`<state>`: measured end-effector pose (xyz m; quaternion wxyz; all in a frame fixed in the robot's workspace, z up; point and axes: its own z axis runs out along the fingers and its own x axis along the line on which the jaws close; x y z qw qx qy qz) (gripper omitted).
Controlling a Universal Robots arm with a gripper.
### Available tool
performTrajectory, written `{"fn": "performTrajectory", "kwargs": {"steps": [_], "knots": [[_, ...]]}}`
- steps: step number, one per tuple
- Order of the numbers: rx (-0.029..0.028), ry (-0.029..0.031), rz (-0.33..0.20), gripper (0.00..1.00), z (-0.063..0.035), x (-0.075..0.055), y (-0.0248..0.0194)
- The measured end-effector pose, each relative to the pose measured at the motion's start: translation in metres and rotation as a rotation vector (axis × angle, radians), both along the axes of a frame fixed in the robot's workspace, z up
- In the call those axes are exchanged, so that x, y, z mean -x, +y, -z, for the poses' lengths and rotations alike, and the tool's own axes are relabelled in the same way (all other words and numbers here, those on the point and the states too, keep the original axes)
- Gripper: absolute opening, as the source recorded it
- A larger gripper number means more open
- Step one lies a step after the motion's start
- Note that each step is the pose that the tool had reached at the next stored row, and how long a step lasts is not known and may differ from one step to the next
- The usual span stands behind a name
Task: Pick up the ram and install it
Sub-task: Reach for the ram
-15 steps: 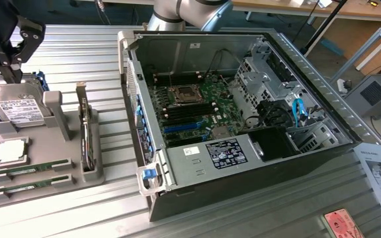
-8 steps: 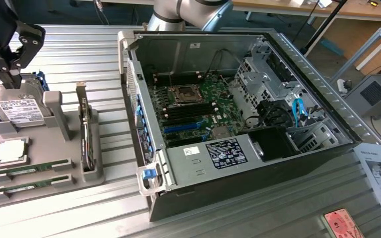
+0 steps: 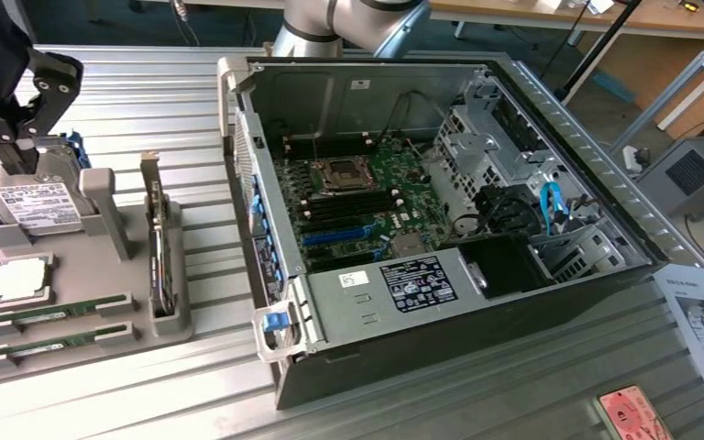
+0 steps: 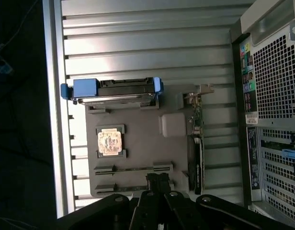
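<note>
Two ram sticks [image 3: 52,314] lie in the tray [image 3: 83,275], at the exterior view's left of the computer case [image 3: 450,353].

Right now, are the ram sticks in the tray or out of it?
In the tray. Both ram sticks lie seated in the grey tray's two long slots, and the shut gripper above holds nothing.

Room around the grey tray [image 3: 93,270], as far as I could see: straight above the two ram sticks [image 3: 52,313] at its near edge it was wide open. On the tray's side facing the computer case [image 3: 450,357], an expansion card [image 3: 157,247] stood on edge like a fence. A grey post [image 3: 98,197] stuck up mid-tray. The hard drive [image 3: 37,206] took up the opposite end. Between tray and case ran a bare strip of ribbed table [image 3: 205,367].
</note>
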<state>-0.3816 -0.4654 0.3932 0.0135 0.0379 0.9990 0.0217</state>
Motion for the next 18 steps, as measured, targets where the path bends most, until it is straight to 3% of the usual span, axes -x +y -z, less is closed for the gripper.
{"fn": "performTrajectory", "kwargs": {"steps": [9, 18], "knots": [[0.0000, 0.0000, 0.000, 0.11, 0.0000, 0.000, -0.0129], [0.0000, 0.0001, 0.000, 0.11, -0.0001, 0.000, -0.0216]]}}
